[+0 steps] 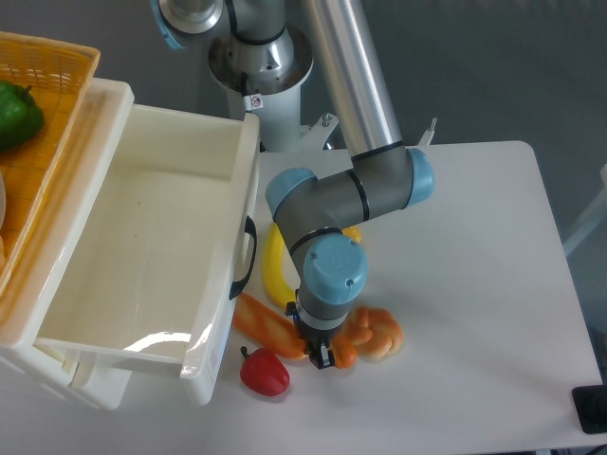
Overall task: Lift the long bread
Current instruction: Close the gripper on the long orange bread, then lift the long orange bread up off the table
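Closest to the camera, a red pepper [265, 373] lay on the white table [474, 284], down and to the left of the gripper [323, 356]. The gripper was low over the long bread [272, 325], near the bread's right end, with its dark fingers [325, 357] set across the loaf. The fingers looked narrow and seemed to be on the bread, but the wrist hid most of them, so I could not tell if they really held it. The long bread lay flat on the table, partly under the gripper. Its long way ran from upper left, near the white bin [142, 256], to lower right, where its end poked out beside the knotted bun [375, 332]. The bun sat just to the right of the gripper, touching or nearly touching the bread. To do this step well, I think the fingers should squeeze across the thin way of the loaf, not along it, and go straight up so the bun and pepper do not get bumped. A hold this close to one end could let the bread tip. Behind the gripper, a yellow banana [275, 270] curved away toward the robot's base.
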Controlling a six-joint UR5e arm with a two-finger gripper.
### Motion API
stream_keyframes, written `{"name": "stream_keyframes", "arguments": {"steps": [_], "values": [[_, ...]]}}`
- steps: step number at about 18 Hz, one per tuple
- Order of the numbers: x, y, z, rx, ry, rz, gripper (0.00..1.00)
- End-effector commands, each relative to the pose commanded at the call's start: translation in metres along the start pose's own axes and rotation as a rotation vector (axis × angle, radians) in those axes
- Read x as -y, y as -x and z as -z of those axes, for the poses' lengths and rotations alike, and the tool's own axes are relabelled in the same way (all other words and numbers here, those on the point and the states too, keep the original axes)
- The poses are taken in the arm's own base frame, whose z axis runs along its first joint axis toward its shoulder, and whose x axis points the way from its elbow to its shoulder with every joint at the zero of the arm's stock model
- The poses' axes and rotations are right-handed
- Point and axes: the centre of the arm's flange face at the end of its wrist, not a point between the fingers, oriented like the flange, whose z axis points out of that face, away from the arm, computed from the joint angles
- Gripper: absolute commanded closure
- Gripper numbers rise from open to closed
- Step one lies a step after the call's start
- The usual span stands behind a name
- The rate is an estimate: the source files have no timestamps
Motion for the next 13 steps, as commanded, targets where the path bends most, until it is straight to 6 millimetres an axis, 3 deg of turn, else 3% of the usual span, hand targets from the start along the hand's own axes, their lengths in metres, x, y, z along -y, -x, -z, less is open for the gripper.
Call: {"name": "stream_keyframes", "arguments": {"steps": [8, 13], "values": [[-0.033, -0.011, 0.062, 0.046, 0.125, 0.218, 1.0], [-0.048, -0.008, 0.071, 0.072, 0.128, 0.412, 1.0]]}}
